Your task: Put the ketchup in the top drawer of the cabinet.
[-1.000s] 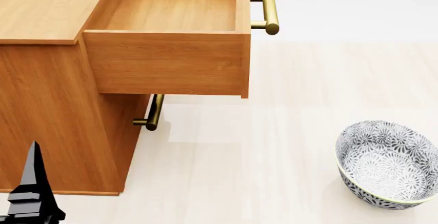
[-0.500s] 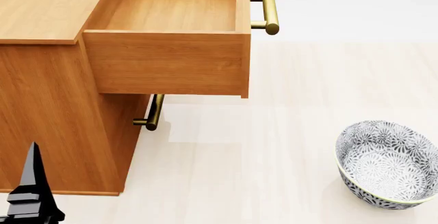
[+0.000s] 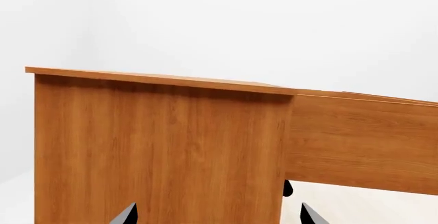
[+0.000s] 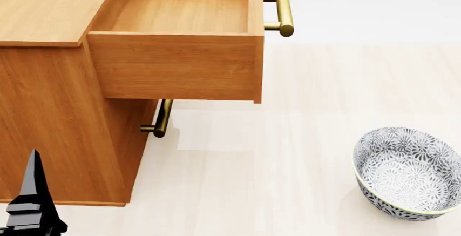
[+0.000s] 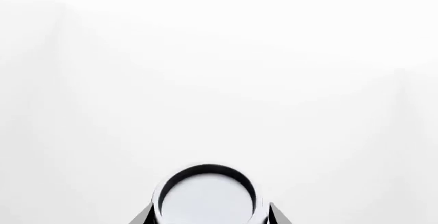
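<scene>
The ketchup (image 5: 207, 196) shows only its round silver-grey lid in the right wrist view, held between the two dark fingers of my right gripper (image 5: 208, 215), which is shut on it against a blank white background. Neither shows in the head view. The cabinet (image 4: 51, 14) stands at the left, and its top drawer (image 4: 180, 66) is pulled out, open and empty, with its brass handle (image 4: 283, 12) at the far end. My left gripper (image 3: 215, 216) is open beside the cabinet's side panel (image 3: 157, 147); one dark finger (image 4: 32, 184) shows at the head view's lower left.
A grey-white patterned bowl (image 4: 411, 171) sits on the pale floor at the right. The lower drawer's brass handle (image 4: 162, 118) sticks out under the open drawer. Bare floor lies between the cabinet and the bowl.
</scene>
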